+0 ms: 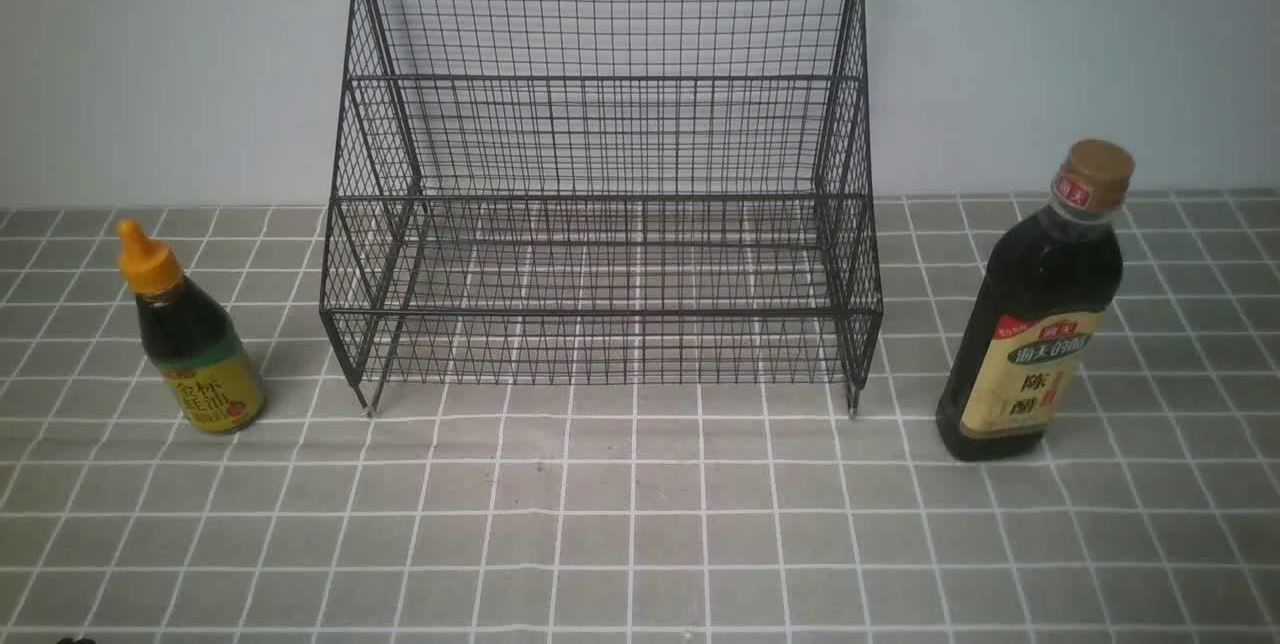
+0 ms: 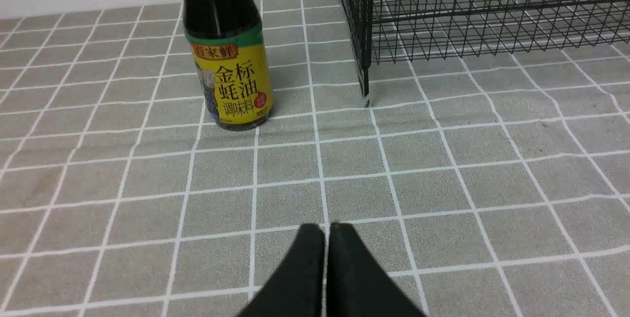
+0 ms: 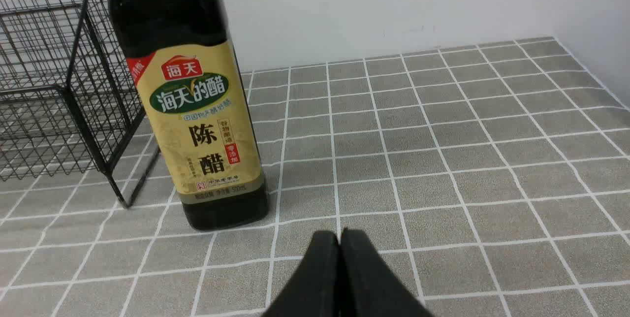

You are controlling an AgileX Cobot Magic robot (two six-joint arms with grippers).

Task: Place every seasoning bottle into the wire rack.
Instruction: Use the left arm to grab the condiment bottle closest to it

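Note:
The black wire rack (image 1: 605,194) stands at the back middle of the table, with nothing in it. The short bottle (image 1: 190,334) with orange nozzle cap and yellow-green label stands upright left of the rack; it also shows in the left wrist view (image 2: 229,56). The tall bottle (image 1: 1040,314) with brown cap and beige label stands upright right of the rack; it also shows in the right wrist view (image 3: 189,100). My left gripper (image 2: 327,228) is shut and empty, short of the short bottle. My right gripper (image 3: 339,235) is shut and empty, just short of the tall bottle's base. Neither gripper shows in the front view.
The table is covered with a grey cloth with white grid lines (image 1: 640,524). A plain pale wall (image 1: 150,54) runs close behind the rack. The rack's front left leg (image 2: 365,85) and front right leg (image 3: 118,184) stand near each bottle. A side wall (image 3: 600,16) rises at the table's far right.

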